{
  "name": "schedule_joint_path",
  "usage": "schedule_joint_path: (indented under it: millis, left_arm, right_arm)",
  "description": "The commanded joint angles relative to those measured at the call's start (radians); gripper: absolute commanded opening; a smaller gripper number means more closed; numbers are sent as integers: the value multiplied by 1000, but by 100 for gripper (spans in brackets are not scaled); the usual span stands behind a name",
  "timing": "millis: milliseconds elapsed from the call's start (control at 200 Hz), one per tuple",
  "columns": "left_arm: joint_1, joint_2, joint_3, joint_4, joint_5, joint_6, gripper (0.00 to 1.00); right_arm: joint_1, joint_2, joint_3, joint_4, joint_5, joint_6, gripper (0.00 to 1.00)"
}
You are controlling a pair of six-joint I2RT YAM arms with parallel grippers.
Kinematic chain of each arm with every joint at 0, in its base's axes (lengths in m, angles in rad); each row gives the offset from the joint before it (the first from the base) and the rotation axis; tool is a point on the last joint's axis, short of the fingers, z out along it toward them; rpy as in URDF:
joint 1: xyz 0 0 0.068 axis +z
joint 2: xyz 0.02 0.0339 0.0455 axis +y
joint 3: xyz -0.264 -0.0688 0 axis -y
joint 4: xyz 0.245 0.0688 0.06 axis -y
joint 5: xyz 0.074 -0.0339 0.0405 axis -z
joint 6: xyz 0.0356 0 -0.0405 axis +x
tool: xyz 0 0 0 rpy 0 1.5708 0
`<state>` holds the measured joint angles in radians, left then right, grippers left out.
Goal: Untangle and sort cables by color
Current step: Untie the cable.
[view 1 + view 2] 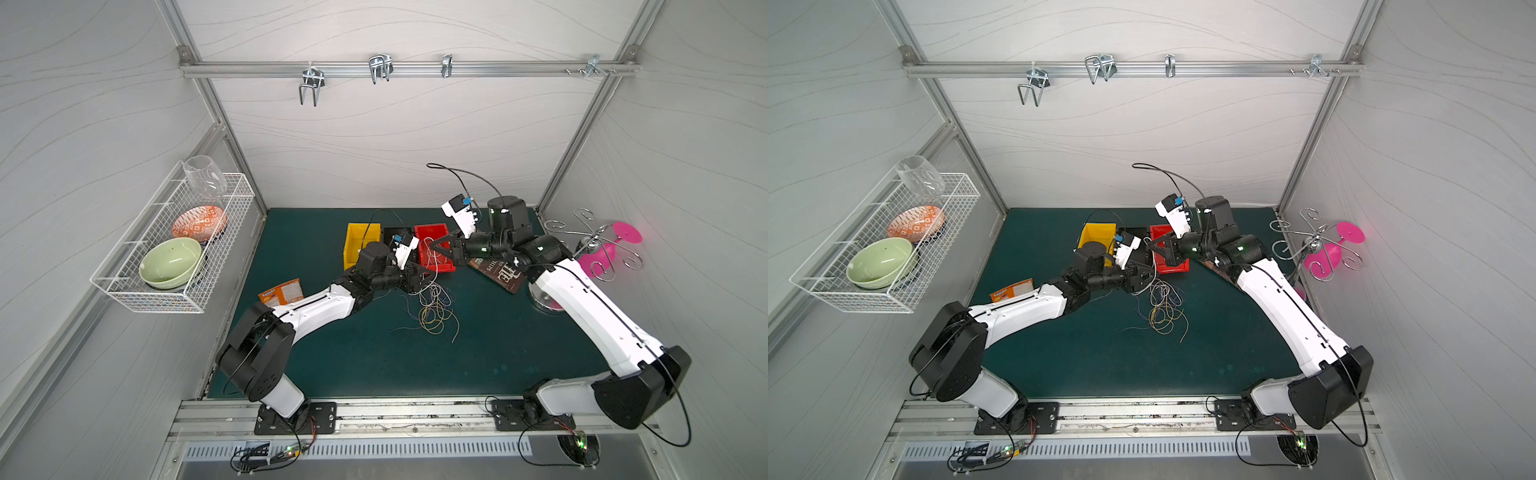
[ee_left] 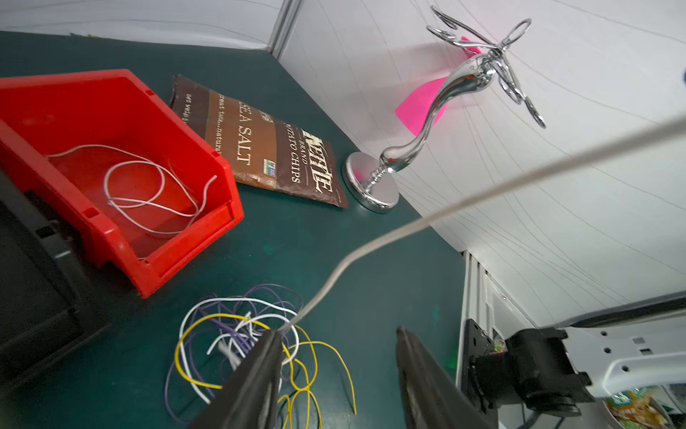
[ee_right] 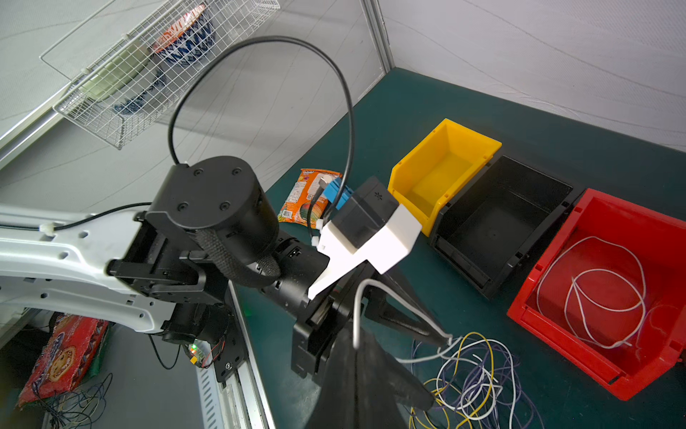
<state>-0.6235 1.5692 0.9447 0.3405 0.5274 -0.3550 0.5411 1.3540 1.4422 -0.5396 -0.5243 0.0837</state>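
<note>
Cable [image 2: 482,198] slack, aslant above tangle [image 2: 241,334]

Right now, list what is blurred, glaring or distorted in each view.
Left wrist view: the white cable crossing close to the lens is out of focus; the chrome stand carries bright highlights. Right wrist view: the right end effector is a dark, soft foreground shape. Both top views: the frame posts splay outward, wide-angle, and the wall shows a pink cast beside the pink glass.

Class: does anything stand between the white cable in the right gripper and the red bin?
No object blocks the way to the red bin. But the white cable, pinched in the right gripper, trails into the tangle beside the open left gripper.
</note>
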Motion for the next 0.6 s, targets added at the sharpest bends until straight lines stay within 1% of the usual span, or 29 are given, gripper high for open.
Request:
schedule_joint_path:
  millis: [0,90,235,295,390,410,420,425,445,450,480,525,595]
  left_arm:
    - [-2,0,34,8,-47,35,54]
    - [-2,24,53,11,-32,34,53]
    - [-2,49,66,21,-32,34,53]
    - [-2,54,72,20,-25,36,51]
    - [-2,62,83,25,10,34,30]
    - [-1,61,83,23,11,33,24]
    - [0,60,82,22,11,34,18]
    - [0,57,82,22,11,34,18]
    - [0,51,80,15,7,37,12]
    - [-1,51,79,13,5,39,9]
    - [1,37,74,-3,-13,51,0]
    - [3,7,69,-35,-38,74,0]
    - [12,-58,56,-96,-92,117,0]
  right_arm:
    - [5,-31,0,5,-24,16,0]
    - [6,-36,-2,19,-42,30,0]
    - [5,-48,-4,11,-25,27,0]
    - [4,-51,-8,12,-29,29,0]
    - [4,-56,-15,14,-19,31,1]
    - [0,-59,-15,11,-12,29,2]
    - [-2,-60,-15,9,-7,28,3]
    - [-3,-60,-15,8,-5,27,3]
    - [-8,-61,-16,1,2,25,3]
    - [-10,-62,-16,-1,5,24,3]
    - [-20,-63,-18,-15,17,17,4]
    - [-43,-70,-23,-40,36,8,7]
    - [-90,-85,-47,-77,76,-5,14]
